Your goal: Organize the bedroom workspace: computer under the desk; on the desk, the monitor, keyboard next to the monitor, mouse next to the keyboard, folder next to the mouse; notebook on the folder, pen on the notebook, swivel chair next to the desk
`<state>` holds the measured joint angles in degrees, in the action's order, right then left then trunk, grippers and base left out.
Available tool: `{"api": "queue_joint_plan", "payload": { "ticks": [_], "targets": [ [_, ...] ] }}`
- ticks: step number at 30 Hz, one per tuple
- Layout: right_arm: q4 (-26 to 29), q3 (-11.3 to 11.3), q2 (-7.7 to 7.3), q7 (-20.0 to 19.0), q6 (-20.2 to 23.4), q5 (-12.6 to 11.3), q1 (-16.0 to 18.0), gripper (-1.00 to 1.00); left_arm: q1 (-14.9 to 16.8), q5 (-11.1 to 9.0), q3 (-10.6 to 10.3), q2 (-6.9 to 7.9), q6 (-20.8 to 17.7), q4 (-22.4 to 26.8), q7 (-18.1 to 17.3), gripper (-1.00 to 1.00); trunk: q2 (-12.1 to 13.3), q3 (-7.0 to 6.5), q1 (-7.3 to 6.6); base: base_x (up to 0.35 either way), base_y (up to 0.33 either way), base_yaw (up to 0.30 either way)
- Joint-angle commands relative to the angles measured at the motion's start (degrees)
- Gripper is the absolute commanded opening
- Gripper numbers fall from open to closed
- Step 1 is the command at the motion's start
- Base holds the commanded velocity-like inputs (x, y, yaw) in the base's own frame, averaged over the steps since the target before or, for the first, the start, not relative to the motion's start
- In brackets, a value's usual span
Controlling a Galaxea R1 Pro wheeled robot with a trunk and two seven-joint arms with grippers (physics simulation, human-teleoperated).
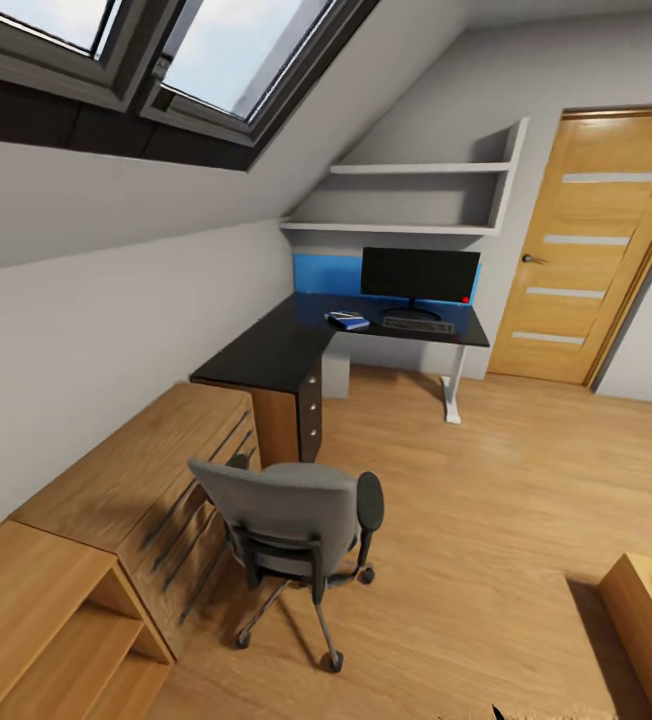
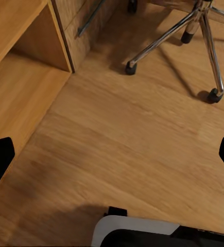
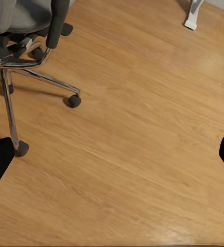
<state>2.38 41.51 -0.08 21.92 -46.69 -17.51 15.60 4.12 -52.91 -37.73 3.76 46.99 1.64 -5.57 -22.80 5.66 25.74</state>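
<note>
The bedroom is seen from across the room in the head view, and the step in hand is judged to be the approach, with nothing yet handled. The swivel chair (image 1: 291, 525) stands on the wooden floor (image 1: 486, 500), near the low wooden drawer unit (image 1: 156, 470) and well apart from the far end of the desk (image 1: 286, 345); its back is turned to the camera, so whether the folder lies on the seat cannot be told. The monitor (image 1: 419, 275) is already upright on the desk, with what is taken to be the keyboard (image 1: 418, 325) just in front of it and a small blue-and-white item (image 1: 348, 320) beside that, too small to be identified. The computer, mouse, notebook and pen cannot be made out. In the left wrist view the left gripper (image 2: 112, 154) is seen with its fingertips spread wide at the frame edges, nothing between them, above bare floor near the chair's castors. In the right wrist view the right gripper (image 3: 112, 154) is likewise spread wide and empty. The next move is judged to call for the base to be driven round the chair until the seat is brought into sight, before any reach is attempted.
</note>
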Motion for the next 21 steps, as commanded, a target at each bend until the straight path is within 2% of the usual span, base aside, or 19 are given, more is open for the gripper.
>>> {"api": "queue_joint_plan", "payload": {
  "ticks": [1,10,21],
  "targets": [
    [0.01,0.5,0.0,0.32,-0.07,-0.25,0.05,1.0,0.02,-0.61,-0.06,0.02,0.04,0.03,-0.58,1.0,-0.12,0.12,0.04,0.056,0.287,-0.3],
    [-0.01,0.52,0.02,0.32,-0.07,-0.25,0.05,1.0,0.02,-0.69,-0.06,0.02,0.03,0.03,-0.58,1.0,-0.12,0.12,0.04,0.009,0.295,-0.3],
    [-0.01,0.58,0.05,0.32,-0.07,-0.19,0.05,1.0,0.02,-0.65,-0.04,0.02,0.03,0.03,-0.58,1.0,-0.12,0.12,0.04,-0.142,0.249,-0.3]
  ]
}}
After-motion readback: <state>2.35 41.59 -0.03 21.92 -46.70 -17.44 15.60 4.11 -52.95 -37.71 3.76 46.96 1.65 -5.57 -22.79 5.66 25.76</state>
